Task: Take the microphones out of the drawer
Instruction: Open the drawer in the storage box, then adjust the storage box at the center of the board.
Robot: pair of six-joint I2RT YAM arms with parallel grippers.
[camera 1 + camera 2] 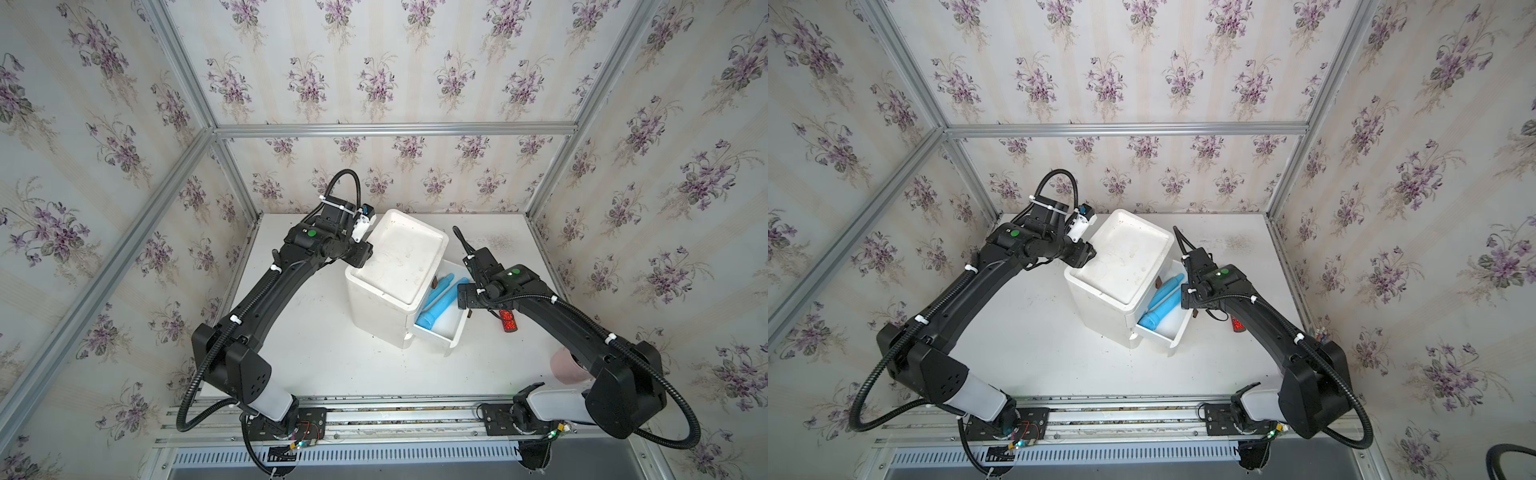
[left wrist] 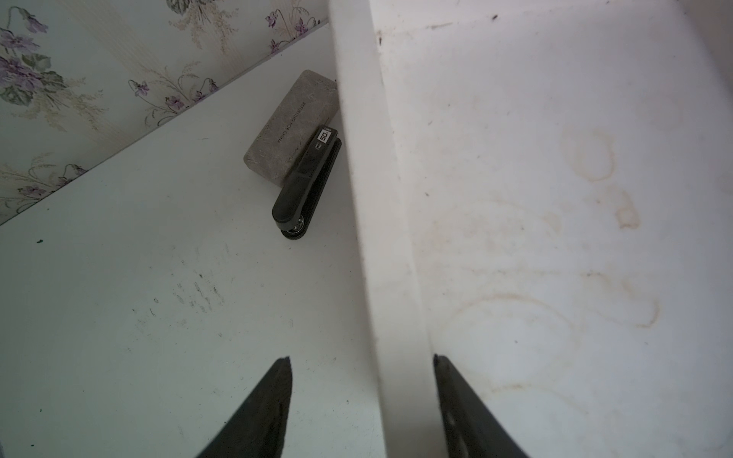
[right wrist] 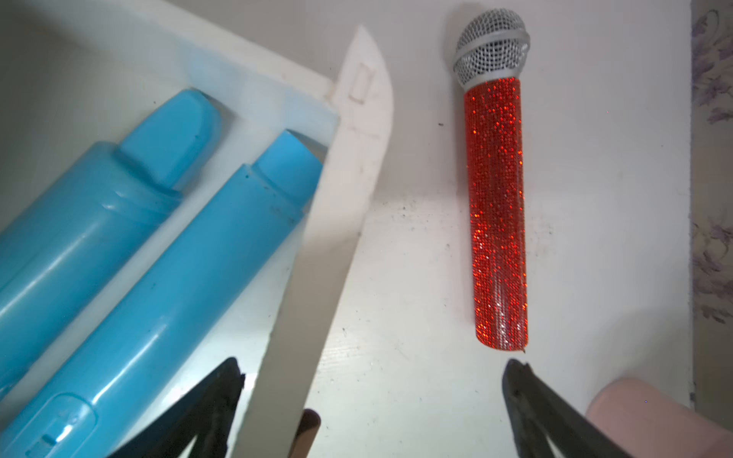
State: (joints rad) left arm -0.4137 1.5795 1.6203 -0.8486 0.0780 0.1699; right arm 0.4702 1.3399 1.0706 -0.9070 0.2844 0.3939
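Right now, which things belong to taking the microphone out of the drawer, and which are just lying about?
Job: open white plastic drawer; red glitter microphone with silver mesh head, lying on the white table outside it; open right gripper.
Lying about: two blue plastic tubes in the drawer; grey rectangular block; black stapler; pink cup.
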